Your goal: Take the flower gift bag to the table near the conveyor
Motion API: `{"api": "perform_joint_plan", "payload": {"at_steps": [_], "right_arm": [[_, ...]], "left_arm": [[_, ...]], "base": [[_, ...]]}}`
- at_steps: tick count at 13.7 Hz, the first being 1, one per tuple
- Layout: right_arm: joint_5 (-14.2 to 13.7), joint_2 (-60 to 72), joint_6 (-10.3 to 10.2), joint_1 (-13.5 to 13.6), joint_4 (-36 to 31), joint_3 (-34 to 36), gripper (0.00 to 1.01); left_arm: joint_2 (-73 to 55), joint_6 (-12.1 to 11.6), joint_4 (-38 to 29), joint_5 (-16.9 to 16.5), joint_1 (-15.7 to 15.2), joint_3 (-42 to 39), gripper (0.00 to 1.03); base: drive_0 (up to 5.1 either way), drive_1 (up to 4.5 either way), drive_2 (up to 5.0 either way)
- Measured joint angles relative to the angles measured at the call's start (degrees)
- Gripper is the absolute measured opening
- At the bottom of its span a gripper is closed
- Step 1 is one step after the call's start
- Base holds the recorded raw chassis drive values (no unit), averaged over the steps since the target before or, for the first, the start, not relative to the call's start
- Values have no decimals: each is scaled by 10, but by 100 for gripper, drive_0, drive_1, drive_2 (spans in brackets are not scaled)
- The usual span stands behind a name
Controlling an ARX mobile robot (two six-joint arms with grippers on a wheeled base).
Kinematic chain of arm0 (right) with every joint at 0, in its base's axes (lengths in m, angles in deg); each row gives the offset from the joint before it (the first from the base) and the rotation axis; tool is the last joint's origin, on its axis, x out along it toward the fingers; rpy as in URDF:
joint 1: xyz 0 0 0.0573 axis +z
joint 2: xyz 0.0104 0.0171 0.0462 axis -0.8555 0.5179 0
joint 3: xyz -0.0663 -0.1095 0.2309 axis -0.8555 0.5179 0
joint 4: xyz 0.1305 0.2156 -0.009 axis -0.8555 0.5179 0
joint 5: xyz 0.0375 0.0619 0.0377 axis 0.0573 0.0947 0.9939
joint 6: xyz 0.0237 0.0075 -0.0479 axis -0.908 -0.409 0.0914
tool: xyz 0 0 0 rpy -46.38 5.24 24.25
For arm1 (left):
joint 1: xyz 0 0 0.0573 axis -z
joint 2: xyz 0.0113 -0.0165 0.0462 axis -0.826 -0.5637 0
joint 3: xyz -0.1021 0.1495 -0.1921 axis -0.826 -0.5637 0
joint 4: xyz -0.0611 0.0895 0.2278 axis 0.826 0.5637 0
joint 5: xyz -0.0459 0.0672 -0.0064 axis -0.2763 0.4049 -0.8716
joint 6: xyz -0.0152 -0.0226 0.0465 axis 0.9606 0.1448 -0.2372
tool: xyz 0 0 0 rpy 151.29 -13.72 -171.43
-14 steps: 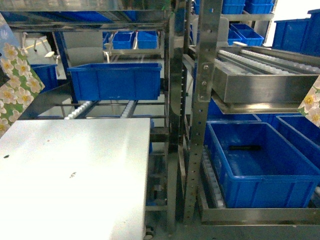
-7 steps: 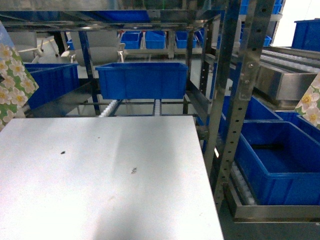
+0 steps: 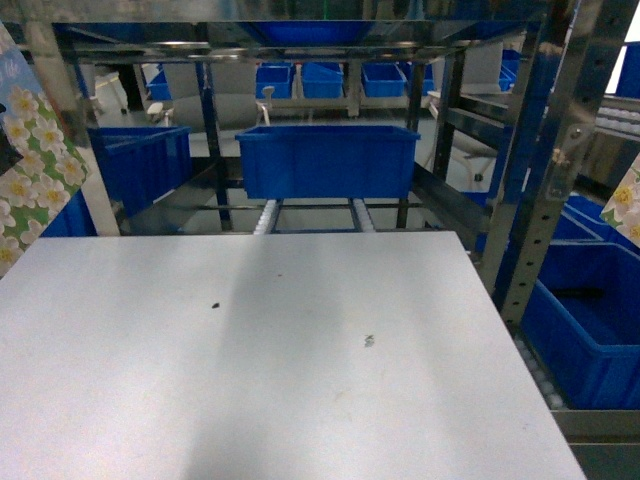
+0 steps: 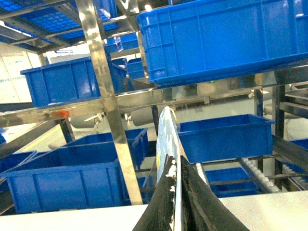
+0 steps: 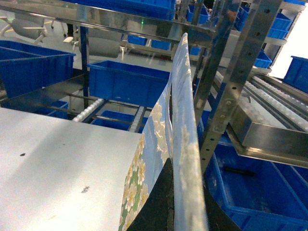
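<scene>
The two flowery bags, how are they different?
The left bag shows a big flowery panel at the head view's left edge; the right bag shows only a corner at the right edge. The left one reaches higher in that view. Both have white flowers on green and hang off the table.

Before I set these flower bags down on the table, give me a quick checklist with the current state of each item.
1. Left tool clamped on its flower bag: ok.
2. Right tool clamped on its flower bag: ok.
3. Table in front, bare apart from small dark specks: ok.
4. Bags above the tabletop, not touching it: ok.
5. Right bag clear of the steel conveyor upright: cannot tell.
</scene>
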Motion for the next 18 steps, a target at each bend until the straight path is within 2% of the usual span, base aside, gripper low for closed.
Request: {"api": "perform_joint_plan", "payload": {"at_steps": [18], "right_arm": [[0, 0, 0, 0, 0, 0, 2]], "left_arm": [[0, 0, -1, 0, 0, 0, 2]], "base": [[-484, 346, 140]]}}
